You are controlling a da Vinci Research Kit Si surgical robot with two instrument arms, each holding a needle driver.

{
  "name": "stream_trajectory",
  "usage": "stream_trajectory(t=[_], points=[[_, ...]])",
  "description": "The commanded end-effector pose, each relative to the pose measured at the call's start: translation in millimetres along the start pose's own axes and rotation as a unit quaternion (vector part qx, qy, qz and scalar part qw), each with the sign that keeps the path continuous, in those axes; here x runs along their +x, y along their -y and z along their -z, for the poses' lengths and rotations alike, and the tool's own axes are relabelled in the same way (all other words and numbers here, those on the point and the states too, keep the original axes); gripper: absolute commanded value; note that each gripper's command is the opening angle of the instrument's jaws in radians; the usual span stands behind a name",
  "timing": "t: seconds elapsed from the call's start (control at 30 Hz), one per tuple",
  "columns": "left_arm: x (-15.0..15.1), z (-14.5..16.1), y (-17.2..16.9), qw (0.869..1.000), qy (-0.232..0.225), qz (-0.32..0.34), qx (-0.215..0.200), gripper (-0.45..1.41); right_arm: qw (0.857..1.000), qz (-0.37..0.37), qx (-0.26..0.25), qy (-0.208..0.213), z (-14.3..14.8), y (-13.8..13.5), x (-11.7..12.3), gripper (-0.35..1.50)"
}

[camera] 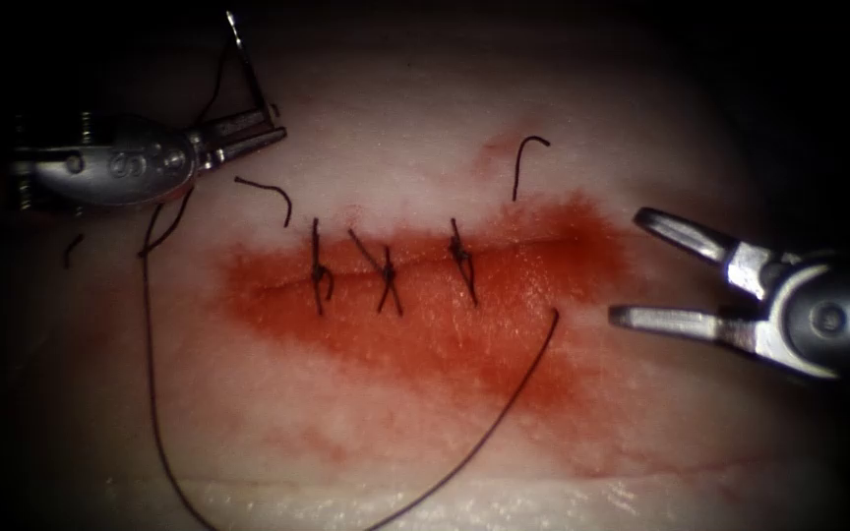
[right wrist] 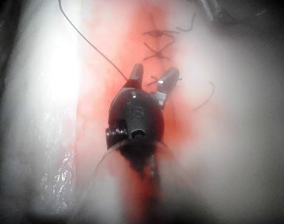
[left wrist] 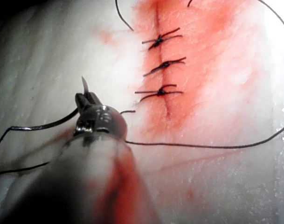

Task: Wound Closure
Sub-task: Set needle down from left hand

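Holding the needle (camera: 248, 64), the left tool (camera: 248, 133) sits up and to the left of the cut (camera: 425, 265).

Its jaws are pinched shut on the needle, near one end, and the needle stands up in the air, not in the tissue (camera: 641, 433). Long thread (camera: 154, 393) hangs from there and curls round below the cut. The right tool (camera: 627, 270) waits just right of the cut with jaws wide open, holding nothing. Three knots (camera: 386, 270) cross the cut in red fluid (camera: 543, 246). Two cut ends of thread (camera: 528, 162) lie above the cut.
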Motion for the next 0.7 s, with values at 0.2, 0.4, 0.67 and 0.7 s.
stream_trajectory(t=[0.2, 0.4, 0.67, 0.7], points=[[-0.7, -3.5, 0.1, 0.999, 0.001, 0.048, 0.007, 0.79, 1.0, -0.001, 0.001, -0.002, -0.6, 0.9, -0.5, 0.21], [0.0, -2.0, 0.7, 0.997, -0.018, 0.074, -0.02, 1.31, 1.0, -0.001, 0.0, -0.002, -0.6, 1.1, -0.5, 0.14], [1.9, 4.0, 5.5, 0.993, -0.048, 0.1, -0.05, 1.21, 1.0, 0.001, -0.001, -0.004, -0.5, 1.3, -0.7, 0.13], [2.1, 4.9, 5.8, 0.992, -0.05, 0.099, -0.057, 1.2, 1.0, 0.001, -0.001, -0.004, -0.5, 1.4, -0.7, 0.13]])
